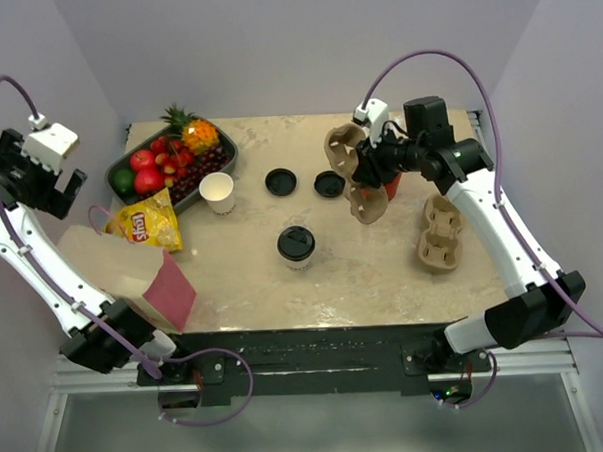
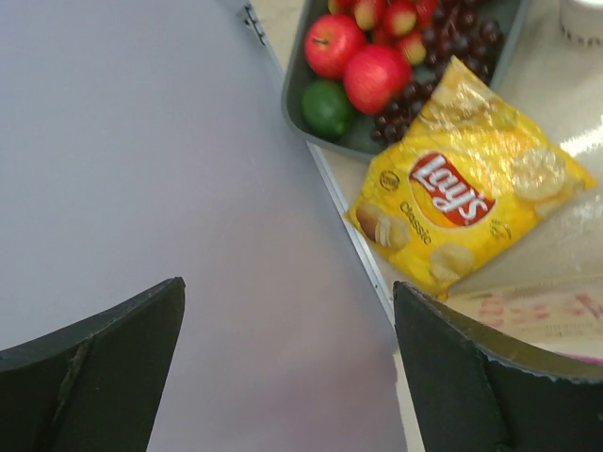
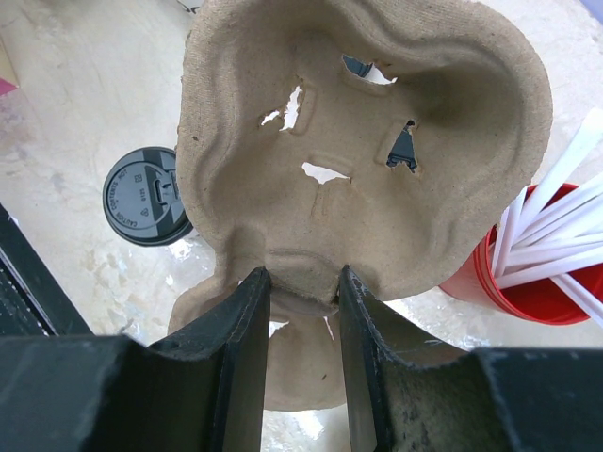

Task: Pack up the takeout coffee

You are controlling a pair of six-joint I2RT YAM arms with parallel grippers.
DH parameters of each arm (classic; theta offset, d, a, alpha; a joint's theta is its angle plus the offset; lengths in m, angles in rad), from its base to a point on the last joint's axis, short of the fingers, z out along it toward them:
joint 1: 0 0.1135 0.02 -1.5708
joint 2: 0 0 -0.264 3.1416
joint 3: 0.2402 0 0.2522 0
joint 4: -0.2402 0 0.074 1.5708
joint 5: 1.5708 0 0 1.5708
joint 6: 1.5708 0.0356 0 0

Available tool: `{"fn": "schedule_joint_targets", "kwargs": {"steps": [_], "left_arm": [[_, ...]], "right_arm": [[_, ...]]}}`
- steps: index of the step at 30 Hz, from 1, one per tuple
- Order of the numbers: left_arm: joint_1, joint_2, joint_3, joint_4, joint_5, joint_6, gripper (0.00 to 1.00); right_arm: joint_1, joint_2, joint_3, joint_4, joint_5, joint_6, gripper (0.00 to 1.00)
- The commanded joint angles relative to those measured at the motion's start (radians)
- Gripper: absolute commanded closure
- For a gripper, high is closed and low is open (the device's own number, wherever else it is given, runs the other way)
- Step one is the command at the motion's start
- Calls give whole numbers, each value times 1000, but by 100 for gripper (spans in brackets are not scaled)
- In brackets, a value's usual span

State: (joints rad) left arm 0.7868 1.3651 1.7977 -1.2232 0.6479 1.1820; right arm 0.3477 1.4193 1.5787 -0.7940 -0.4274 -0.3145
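Right wrist view: the right gripper (image 3: 300, 282) is clamped on the narrow middle of a cardboard cup tray (image 3: 377, 141), apparently held clear of the table (image 1: 384, 272), presumably to receive the lidded coffee cup (image 3: 141, 196) standing mid-table. The left gripper (image 2: 289, 292) hangs spread and empty beyond the table's left edge.

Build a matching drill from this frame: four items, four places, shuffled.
Items
1 chip bag
2 lidded cup
3 open white cup
4 carrier by red cup

Places
A in right gripper
B table centre
C at fruit tray's right end
D next to paper bag

Pairs: 1-D, 2-B, 3-C, 4-A
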Motion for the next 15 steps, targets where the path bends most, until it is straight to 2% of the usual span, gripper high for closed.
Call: {"fn": "schedule_joint_targets", "kwargs": {"steps": [1, 2, 4, 7, 10, 15], "left_arm": [[-3, 81, 198, -71, 113, -199, 3], [-3, 91, 250, -94, 114, -191, 1], [-4, 53, 238, -94, 95, -121, 0], [-14, -65, 86, -94, 39, 78, 0], [-30, -154, -43, -94, -4, 186, 0], [-55, -175, -70, -96, -65, 169, 0]], "right_arm": [[10, 18, 69, -2, 12, 6, 72], [10, 23, 81, -10, 10, 2, 72], [10, 41, 92, -16, 9, -8, 72], [10, 52, 95, -13, 1, 0, 71], [10, 67, 95, -5, -16, 20, 71], [13, 82, 106, -5, -22, 32, 71]]}}
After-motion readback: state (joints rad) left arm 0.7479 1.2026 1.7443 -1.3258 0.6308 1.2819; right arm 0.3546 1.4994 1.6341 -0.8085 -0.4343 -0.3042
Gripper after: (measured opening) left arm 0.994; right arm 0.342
